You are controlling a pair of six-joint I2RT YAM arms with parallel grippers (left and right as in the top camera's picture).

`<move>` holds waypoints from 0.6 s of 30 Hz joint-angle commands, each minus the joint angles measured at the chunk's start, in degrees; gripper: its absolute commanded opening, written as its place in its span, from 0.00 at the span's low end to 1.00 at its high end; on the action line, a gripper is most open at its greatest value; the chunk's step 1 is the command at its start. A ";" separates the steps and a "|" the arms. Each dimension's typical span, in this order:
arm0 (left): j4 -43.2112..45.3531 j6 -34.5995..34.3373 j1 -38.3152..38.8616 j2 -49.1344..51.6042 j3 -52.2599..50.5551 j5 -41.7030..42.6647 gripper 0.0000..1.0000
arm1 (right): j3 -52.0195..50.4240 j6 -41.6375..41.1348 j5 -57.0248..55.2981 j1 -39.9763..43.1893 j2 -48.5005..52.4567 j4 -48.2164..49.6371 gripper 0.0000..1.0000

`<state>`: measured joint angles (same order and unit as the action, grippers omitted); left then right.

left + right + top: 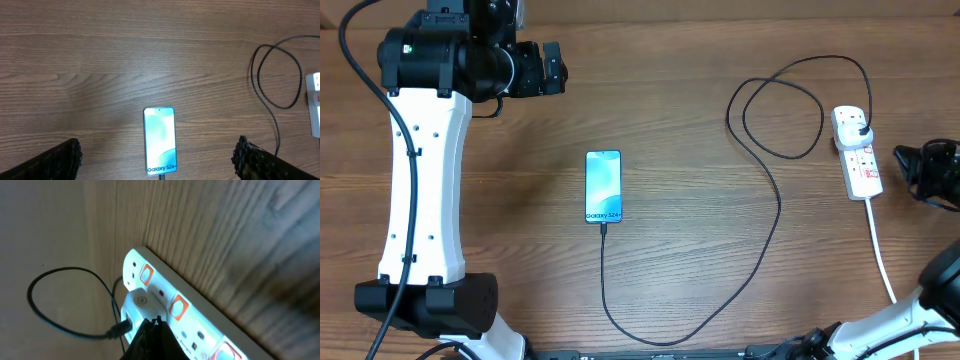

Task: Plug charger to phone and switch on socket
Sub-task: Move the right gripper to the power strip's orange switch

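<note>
The phone [603, 187] lies face up mid-table with its screen lit; it also shows in the left wrist view [160, 140]. The charger's black cable [772, 215] enters the phone's bottom edge, curves along the front of the table, loops, and ends at a plug [860, 126] in the white socket strip [861, 160]. My left gripper [552, 68] is open and empty, high above the phone [157, 155]. My right gripper [917, 165] is shut and empty. In the right wrist view its tips [152, 324] sit over the socket strip [200, 325], beside the cable's plug [135, 304].
The strip's thick white cord [882, 255] runs toward the front right edge. Red-rimmed switches [177, 307] line the strip. The cable loop [785, 110] lies left of the strip on the wooden table [720, 60].
</note>
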<state>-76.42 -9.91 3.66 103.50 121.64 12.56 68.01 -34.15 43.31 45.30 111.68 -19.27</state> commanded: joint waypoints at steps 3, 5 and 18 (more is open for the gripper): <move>-0.07 0.90 -0.26 0.39 0.22 -0.59 1.00 | -0.13 -3.23 1.79 -2.29 3.30 3.91 0.04; -0.07 0.90 -0.26 0.39 0.22 -0.59 1.00 | -0.13 -3.61 1.79 -3.10 4.15 5.20 0.04; -0.07 0.90 -0.26 0.39 0.22 -0.59 1.00 | -0.13 -5.09 -1.66 -5.60 6.99 7.02 0.04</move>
<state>-76.53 -9.91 3.66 103.50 121.64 12.56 68.01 -38.83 42.37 40.21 116.81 -12.62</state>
